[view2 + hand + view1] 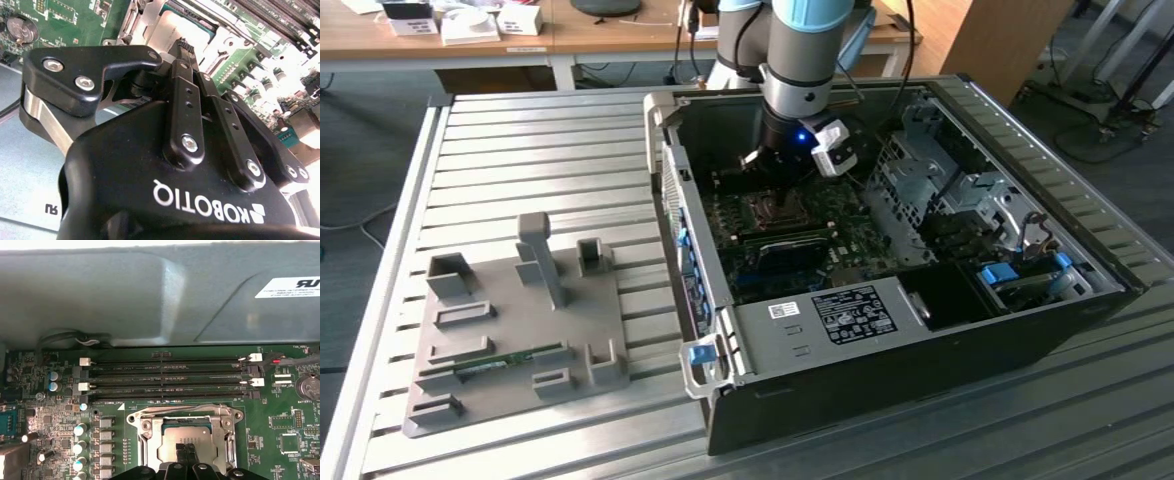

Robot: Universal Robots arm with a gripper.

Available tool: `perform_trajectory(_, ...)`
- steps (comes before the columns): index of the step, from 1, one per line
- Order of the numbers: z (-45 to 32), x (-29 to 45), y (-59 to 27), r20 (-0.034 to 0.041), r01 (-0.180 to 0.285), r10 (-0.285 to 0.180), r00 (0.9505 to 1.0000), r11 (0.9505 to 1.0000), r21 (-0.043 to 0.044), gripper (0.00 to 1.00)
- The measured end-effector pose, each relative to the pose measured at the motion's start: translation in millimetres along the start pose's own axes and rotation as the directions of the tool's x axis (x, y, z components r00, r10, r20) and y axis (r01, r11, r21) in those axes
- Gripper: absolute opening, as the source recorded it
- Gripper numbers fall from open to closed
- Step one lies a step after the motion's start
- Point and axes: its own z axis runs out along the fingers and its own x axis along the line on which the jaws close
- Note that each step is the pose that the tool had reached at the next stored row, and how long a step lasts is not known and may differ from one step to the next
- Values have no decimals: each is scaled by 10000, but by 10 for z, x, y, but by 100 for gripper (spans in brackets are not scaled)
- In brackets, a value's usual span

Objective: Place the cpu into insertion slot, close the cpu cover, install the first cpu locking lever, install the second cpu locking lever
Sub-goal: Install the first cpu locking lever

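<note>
the cpu (186,437) already sat in its slot with the cpu cover (184,416) lying flat around it, so placing and closing looked done. the claw (187,449) was clenched with nothing between its fingertips, its tips together just over the chip's silvery top. whether either locking lever was latched could not be told.

You are looking at a lab or workshop; an opened computer case (907,330) is lying on a slatted metal table (520,150); cluttered wooden desks (587,35) are standing beyond the gripper (790,165).
</note>
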Motion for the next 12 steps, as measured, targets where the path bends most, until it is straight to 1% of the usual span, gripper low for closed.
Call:
perform_trajectory(2, 0, -1, 0, -1, 10, -10, 10000, 10000, 1, 11)
perform_trajectory(4, -3, -1, 0, -1, 15, -15, 10000, 10000, 22, 11)
perform_trajectory(12, -68, -6, 5, -1, 15, -15, 10000, 10000, 40, 11)
